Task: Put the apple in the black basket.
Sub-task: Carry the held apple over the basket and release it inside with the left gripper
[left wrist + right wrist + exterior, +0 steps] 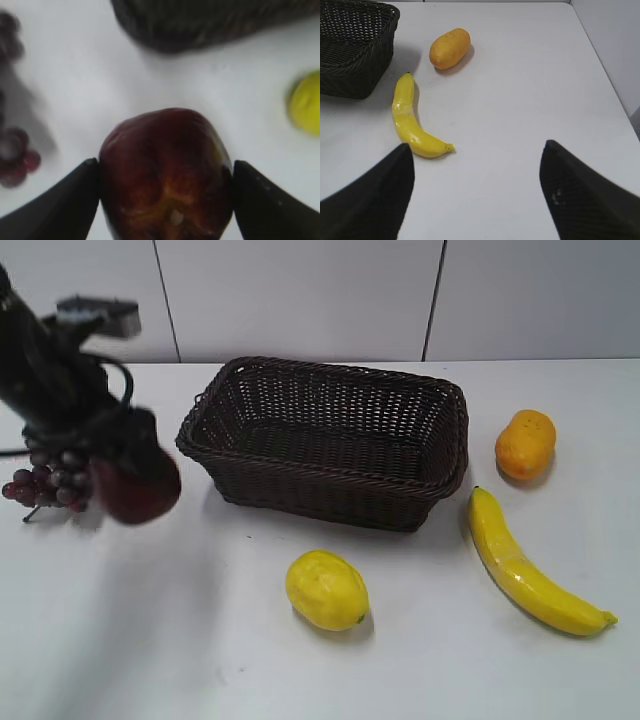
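Note:
The dark red apple [135, 490] is held between the jaws of my left gripper [140, 465] above the table, left of the black basket [330, 440]. In the left wrist view the apple [167, 172] fills the space between both black fingers of the gripper [165, 195], and the basket's corner [200, 25] lies ahead at the top. My right gripper [477, 165] is open and empty over bare table; it does not show in the exterior view. The basket's corner [355, 45] shows at the right wrist view's upper left.
A bunch of purple grapes [45, 485] lies just left of the apple. A yellow lemon [327, 590] lies in front of the basket. A banana [530, 565] and an orange mango [525, 443] lie to the basket's right.

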